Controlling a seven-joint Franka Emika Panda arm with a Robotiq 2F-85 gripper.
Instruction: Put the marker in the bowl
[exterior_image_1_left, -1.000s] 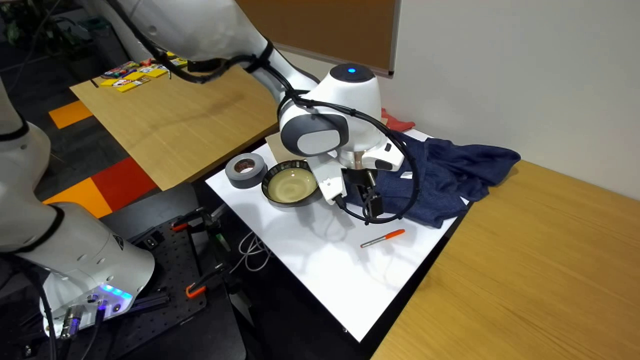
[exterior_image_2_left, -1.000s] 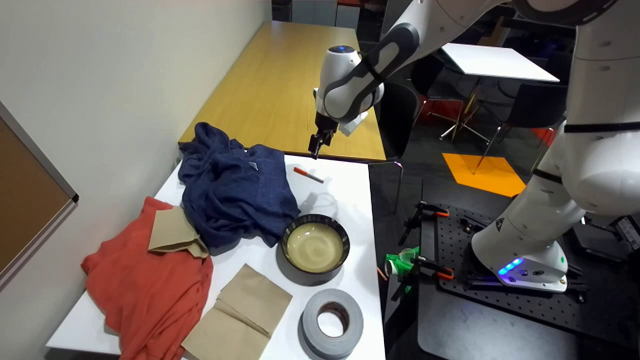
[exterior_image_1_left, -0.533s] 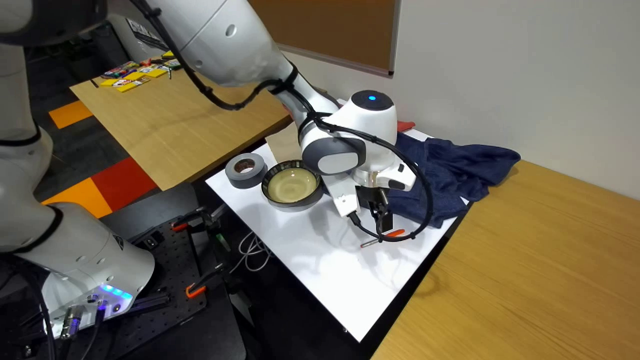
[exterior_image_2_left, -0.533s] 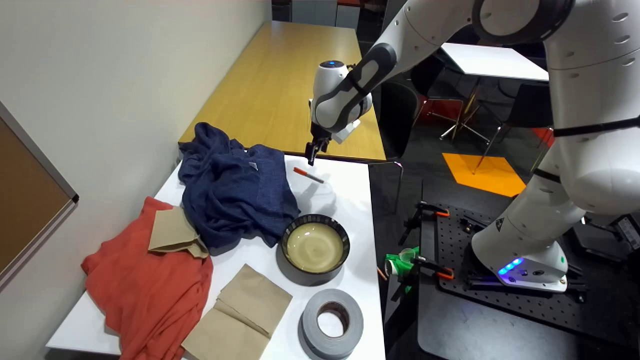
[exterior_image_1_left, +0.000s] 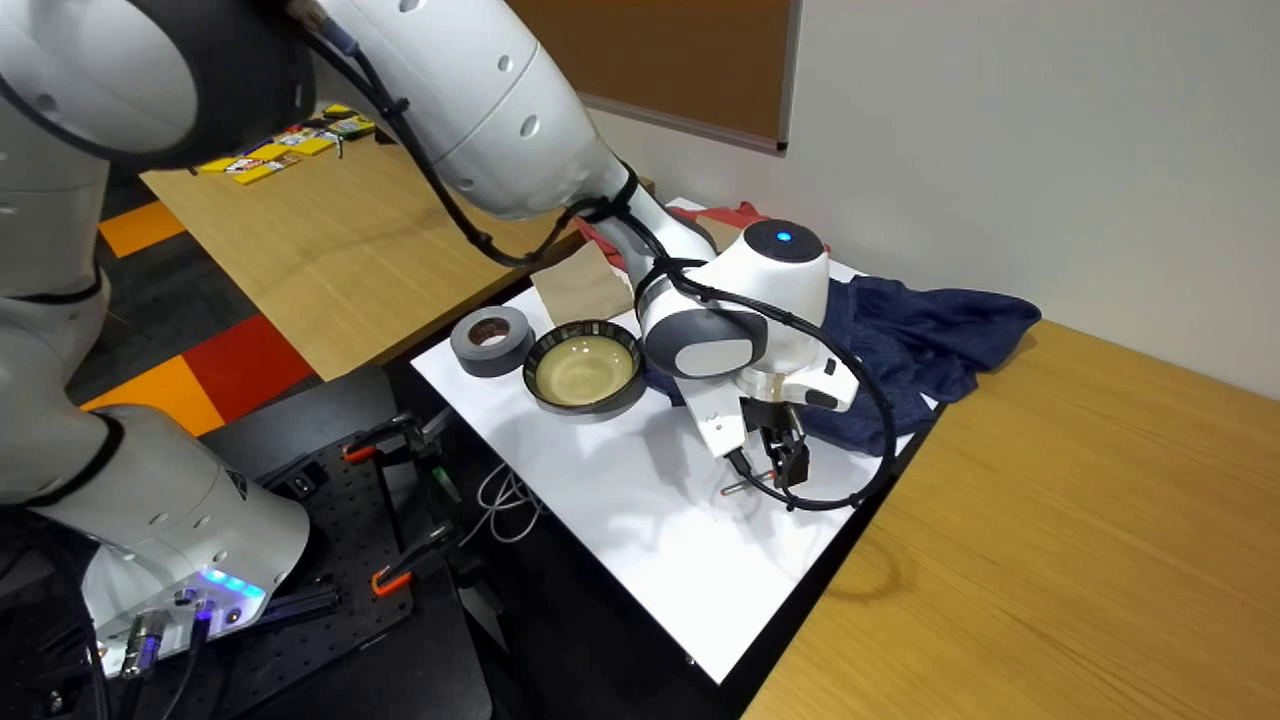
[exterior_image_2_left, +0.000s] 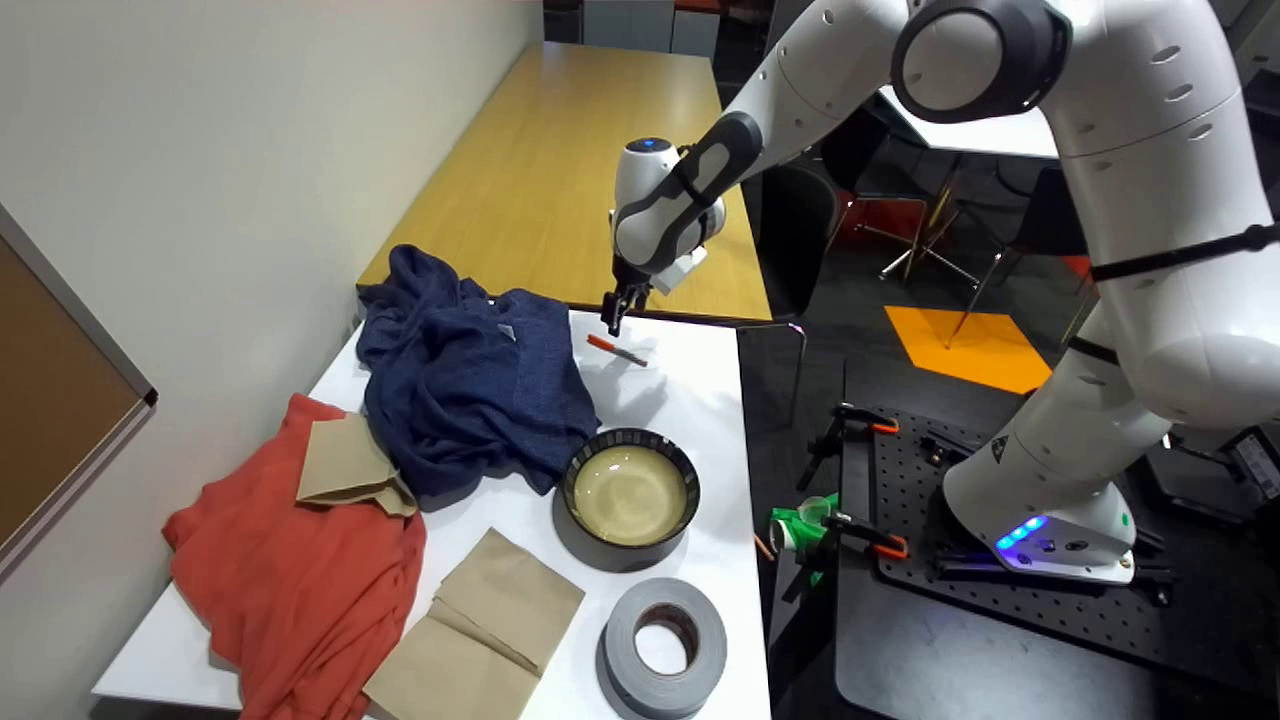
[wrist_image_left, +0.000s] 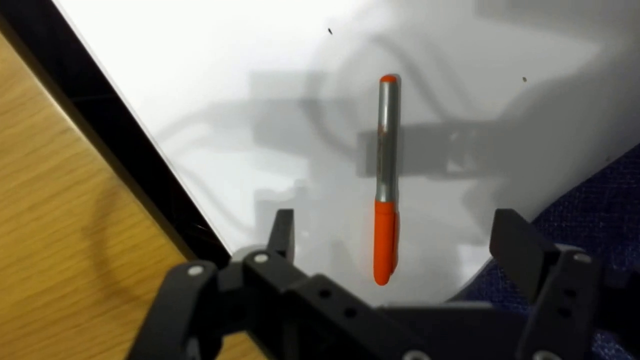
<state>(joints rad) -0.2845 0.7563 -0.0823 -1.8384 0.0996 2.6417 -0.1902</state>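
The marker (wrist_image_left: 388, 160) lies on the white table, silver barrel with a red-orange cap and tip. It also shows in an exterior view (exterior_image_2_left: 617, 350); in an exterior view its cap end is partly hidden behind the gripper (exterior_image_1_left: 748, 484). My gripper (wrist_image_left: 394, 217) is open and empty above the marker, with the cap between the two fingers and touching neither. The gripper also shows at the marker in both exterior views (exterior_image_1_left: 790, 468) (exterior_image_2_left: 612, 318). The bowl (exterior_image_2_left: 630, 495), dark-rimmed and beige inside, stands empty on the table, apart from the marker, also in an exterior view (exterior_image_1_left: 583, 372).
A dark blue cloth (exterior_image_2_left: 470, 390) lies beside the marker and bowl. A grey tape roll (exterior_image_2_left: 665, 648), brown paper (exterior_image_2_left: 475, 630) and a red cloth (exterior_image_2_left: 300, 560) lie farther along. A wooden table (exterior_image_1_left: 1050, 560) adjoins past a dark gap.
My gripper has moved down and over to the marker, now covering part of it in an exterior view. The marker and bowl have not moved.
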